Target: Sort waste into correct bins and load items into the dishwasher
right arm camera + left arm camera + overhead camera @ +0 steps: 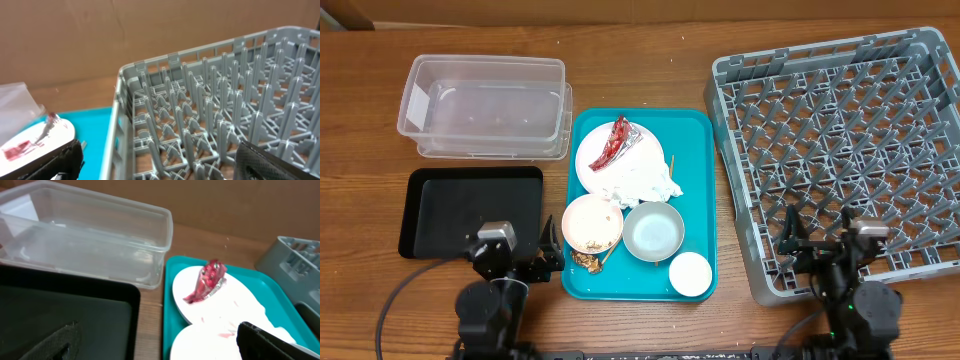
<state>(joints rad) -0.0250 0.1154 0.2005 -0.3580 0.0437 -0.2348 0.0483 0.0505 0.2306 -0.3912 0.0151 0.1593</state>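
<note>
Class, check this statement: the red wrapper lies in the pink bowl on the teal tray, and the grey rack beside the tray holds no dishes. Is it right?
Not quite. The red wrapper lies on the white plate, not in the pink bowl, as the overhead view shows. The plate does sit on the teal tray, and the grey rack holds no dishes.

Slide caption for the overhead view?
Teal tray with plate, red wrapper, napkin, pink bowl, grey bowl and cup, between clear tub, black tray and grey rack; left pincer and right pincer open.
</note>
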